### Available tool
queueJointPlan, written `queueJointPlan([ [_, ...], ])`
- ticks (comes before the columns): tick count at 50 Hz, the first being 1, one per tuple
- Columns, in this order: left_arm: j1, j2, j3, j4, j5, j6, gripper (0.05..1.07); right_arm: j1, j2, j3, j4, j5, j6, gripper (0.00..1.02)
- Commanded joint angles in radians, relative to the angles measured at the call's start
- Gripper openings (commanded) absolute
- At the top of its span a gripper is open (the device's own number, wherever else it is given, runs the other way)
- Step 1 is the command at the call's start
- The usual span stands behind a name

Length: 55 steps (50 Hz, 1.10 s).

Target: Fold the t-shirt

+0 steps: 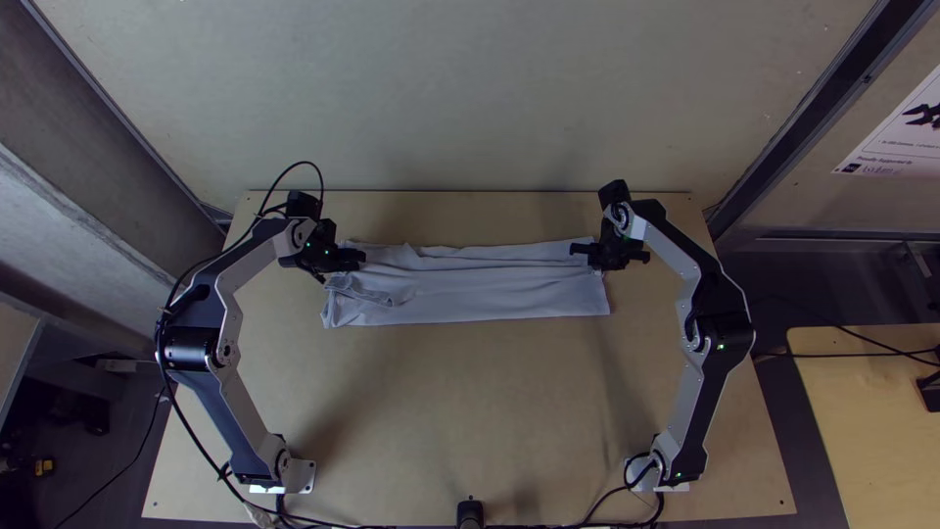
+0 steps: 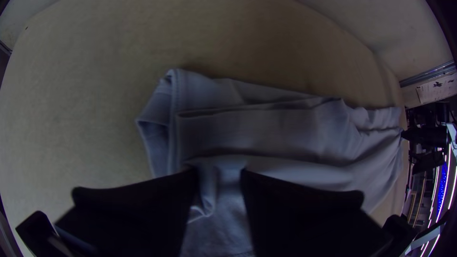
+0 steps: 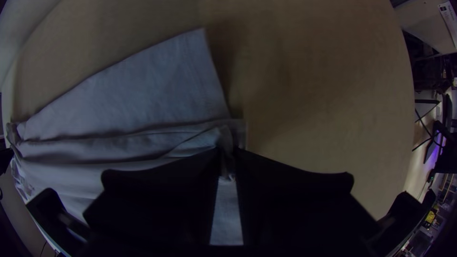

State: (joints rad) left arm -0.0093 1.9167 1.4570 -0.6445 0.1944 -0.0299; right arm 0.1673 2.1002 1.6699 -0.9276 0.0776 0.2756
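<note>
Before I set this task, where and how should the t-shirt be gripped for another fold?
Probably the t-shirt's narrow end by the right gripper, near its far edge, coming from above, one finger either side of the cloth. It lies as a long strip, tidier there than at the rumpled other end, and the right gripper pinches a raised ridge there.

- T-shirt (image 1: 490, 289): pale grey with a bluish-lilac tint, mostly plain; one patch may carry a faint darker pattern, though the dim view leaves that unsure.
- Table (image 1: 441, 411): light tan.
- Left arm (image 1: 233, 416) and right arm (image 1: 688, 397): silver-grey links, black joints, small green lights.
- Left gripper (image 1: 338, 260) and right gripper (image 1: 609, 257): black.
- Cable (image 1: 305, 163): black.
- Poster (image 1: 896, 142): white, with a black figure and dark print.
- Side table (image 1: 867, 402): yellowish tan.
</note>
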Motion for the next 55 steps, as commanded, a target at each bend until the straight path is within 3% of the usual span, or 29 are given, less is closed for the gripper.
queueJointPlan([
  [1,0.031,-0.036,-0.058,-0.003,-0.036,-0.016,1.03,-0.006,0.014,-0.021,0.015,0.057,-0.012,0.49],
  [8,0.055,-0.134,-0.093,-0.017,0.039,-0.016,1.03,-0.009,-0.063,-0.067,0.030,0.057,-0.010,0.84],
  [13,0.089,-0.189,-0.106,-0.057,0.125,-0.015,1.03,-0.017,-0.111,-0.088,0.032,0.057,-0.010,0.98],
  [27,0.224,-0.257,-0.190,-0.103,0.295,0.010,1.03,-0.045,-0.301,-0.136,0.035,0.056,0.001,0.99],
  [36,0.304,-0.266,-0.244,-0.116,0.402,0.077,1.03,-0.054,-0.416,-0.156,0.035,0.054,-0.004,0.99],
  [55,0.387,-0.151,-0.234,-0.145,0.582,0.174,1.03,-0.051,-0.557,-0.182,0.035,0.053,0.004,0.99],
])
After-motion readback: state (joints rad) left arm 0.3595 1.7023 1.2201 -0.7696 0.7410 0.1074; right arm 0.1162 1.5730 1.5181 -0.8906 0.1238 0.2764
